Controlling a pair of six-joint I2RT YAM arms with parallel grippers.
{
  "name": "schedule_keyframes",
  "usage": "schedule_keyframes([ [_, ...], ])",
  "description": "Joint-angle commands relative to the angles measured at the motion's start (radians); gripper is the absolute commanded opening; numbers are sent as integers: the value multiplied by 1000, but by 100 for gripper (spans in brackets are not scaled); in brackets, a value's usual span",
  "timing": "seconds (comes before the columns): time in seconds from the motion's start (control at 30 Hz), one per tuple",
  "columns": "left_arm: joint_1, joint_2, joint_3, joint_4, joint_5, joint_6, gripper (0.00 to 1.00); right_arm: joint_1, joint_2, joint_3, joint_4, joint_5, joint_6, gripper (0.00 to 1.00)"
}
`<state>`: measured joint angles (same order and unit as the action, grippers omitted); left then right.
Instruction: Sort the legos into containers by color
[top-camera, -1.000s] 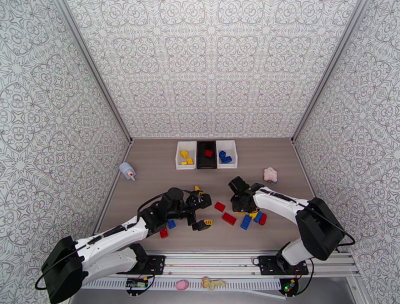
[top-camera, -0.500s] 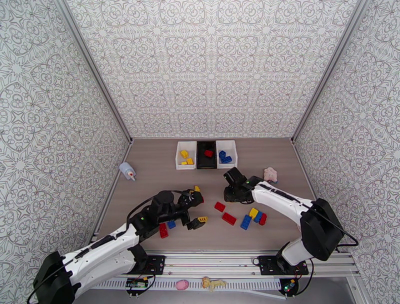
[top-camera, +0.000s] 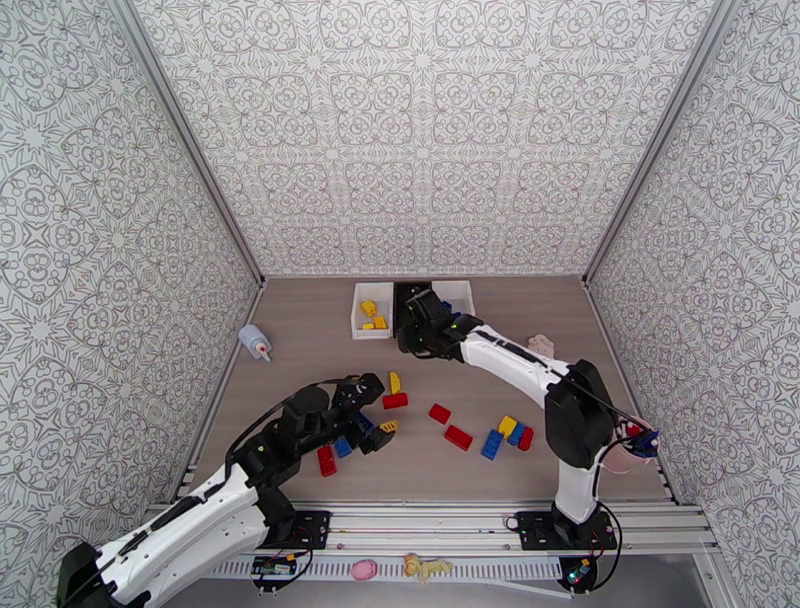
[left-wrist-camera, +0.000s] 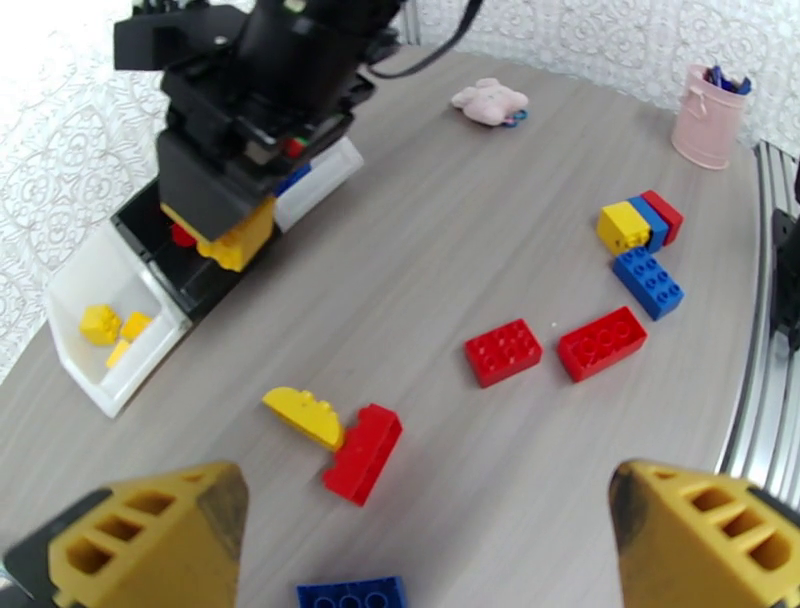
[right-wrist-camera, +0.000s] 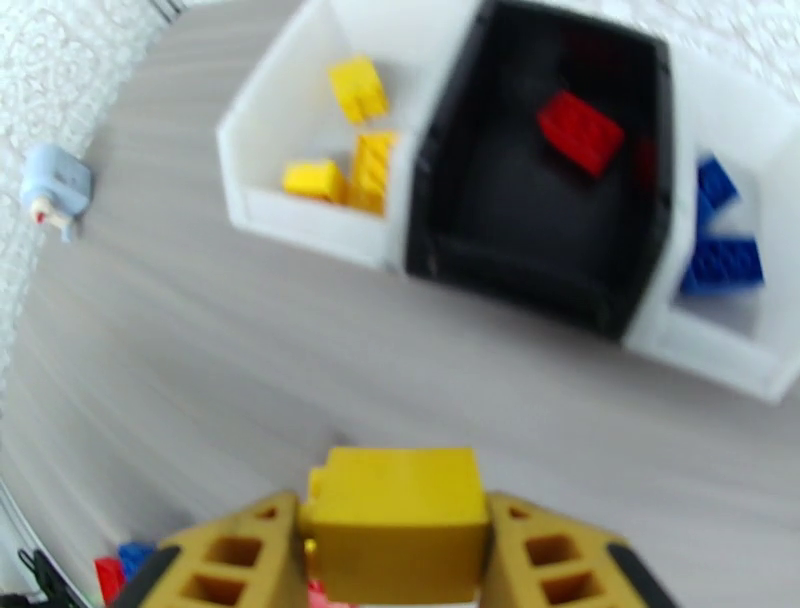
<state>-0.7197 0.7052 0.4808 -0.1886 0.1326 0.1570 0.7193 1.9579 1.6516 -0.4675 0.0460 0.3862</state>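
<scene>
We logged right gripper (right-wrist-camera: 395, 555) clamping a yellow brick (right-wrist-camera: 395, 500), 6 o'clock of black bin (right-wrist-camera: 520, 275); left gripper (left-wrist-camera: 425, 530) spread wide.

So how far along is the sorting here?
Done: yellows in the left white bin, a red in the black bin, blues in the right white bin. In hand: right end effector grips a yellow brick by the bins. Left: about ten loose bricks on the table.

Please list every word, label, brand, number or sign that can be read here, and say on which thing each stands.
No text can be read anywhere.
The legos, the containers and the table carry no visible print.
Any marking on the pale bottle or the pink cup is too small or blurred to tell.
</scene>
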Motion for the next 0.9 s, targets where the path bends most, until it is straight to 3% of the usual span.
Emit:
schedule_keyframes([
  [0.0,16,-24,-14,-69,-47,-18,100,6,77,108,87,-11,-53,41],
  [0.37,35,-24,-26,-69,-41,-8,99,6,374,437,194,-31,-133,41],
  [0.7,49,1,-21,-60,-16,-11,100,5,662,824,93,-11,-168,42],
  [0.87,54,13,-10,-79,16,41,100,5,639,866,61,-25,-178,64],
])
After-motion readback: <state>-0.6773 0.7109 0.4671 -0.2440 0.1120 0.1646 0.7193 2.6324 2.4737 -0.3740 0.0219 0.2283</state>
